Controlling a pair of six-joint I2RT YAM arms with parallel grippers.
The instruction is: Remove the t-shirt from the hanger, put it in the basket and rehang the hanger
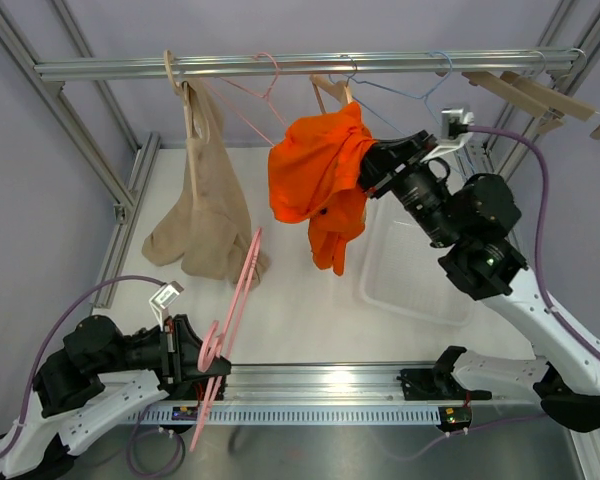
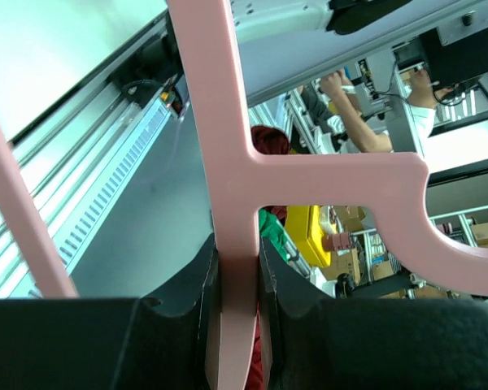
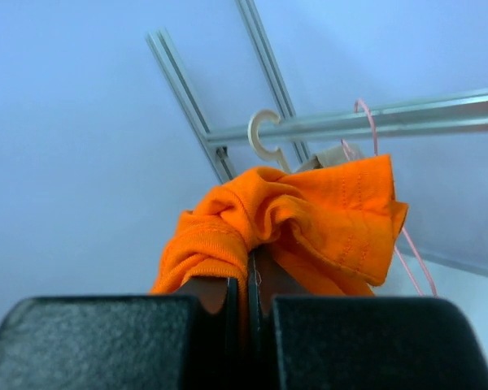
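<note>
Shows the orange t-shirt [image 1: 315, 175] bunched just below the rail [image 1: 280, 65], apparently off any hanger. Grips a fold with the right end effector [image 1: 370, 165], clamped on cloth, probably to carry it away. Pins the pink hanger [image 1: 235, 300] in the left end effector [image 1: 205, 362], low at the tabletop's near edge, likely parked aside. Reveals no legible writing.

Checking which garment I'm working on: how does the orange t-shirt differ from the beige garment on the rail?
The orange t-shirt is bunched into a wad; the beige garment hangs long and loose. The right claw is shut on the orange t-shirt; nothing touches the beige garment. The beige garment hangs further toward the left arm's side than the orange t-shirt. Both hang below the rail.
</note>
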